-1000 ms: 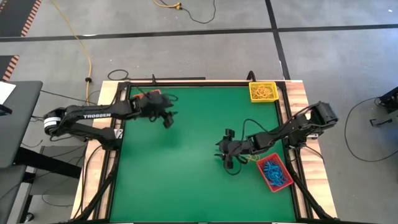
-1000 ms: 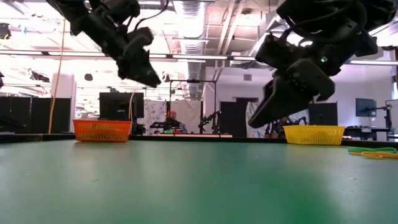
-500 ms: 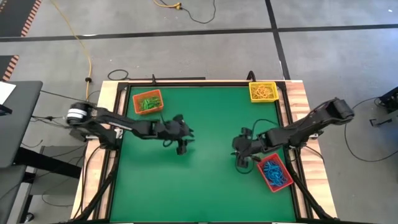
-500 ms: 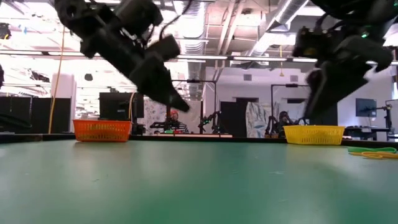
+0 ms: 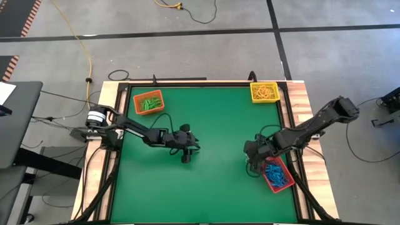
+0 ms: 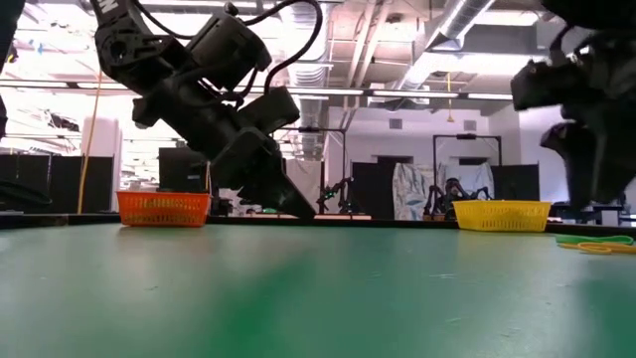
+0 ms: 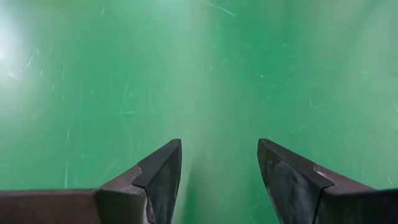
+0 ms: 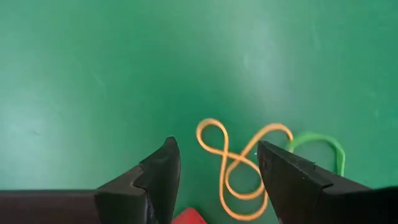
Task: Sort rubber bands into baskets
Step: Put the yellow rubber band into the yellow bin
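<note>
Three baskets stand on the green mat. The orange one (image 5: 149, 102) at the far left holds green rubber bands, the yellow one (image 5: 264, 92) at the far right holds yellow ones, and the red one (image 5: 275, 174) at the near right holds blue ones. A twisted yellow band (image 8: 239, 165) and a green band (image 8: 317, 146) lie loose on the mat beside the red basket's corner (image 8: 189, 218). My right gripper (image 8: 214, 149) hangs open above them, pointing steeply down. My left gripper (image 7: 217, 149) is open over bare mat near the table's middle (image 5: 185, 156).
Bare green mat spreads between the two grippers and toward the near edge. A black frame (image 5: 284, 119) runs around the mat. The loose bands also show at the right in the low view (image 6: 594, 244).
My left gripper has swung from beside the orange basket toward the table's middle and sunk close to the mat. My right gripper has drawn back toward the right edge and the red basket and tipped to point more steeply down. Both have stayed open.
</note>
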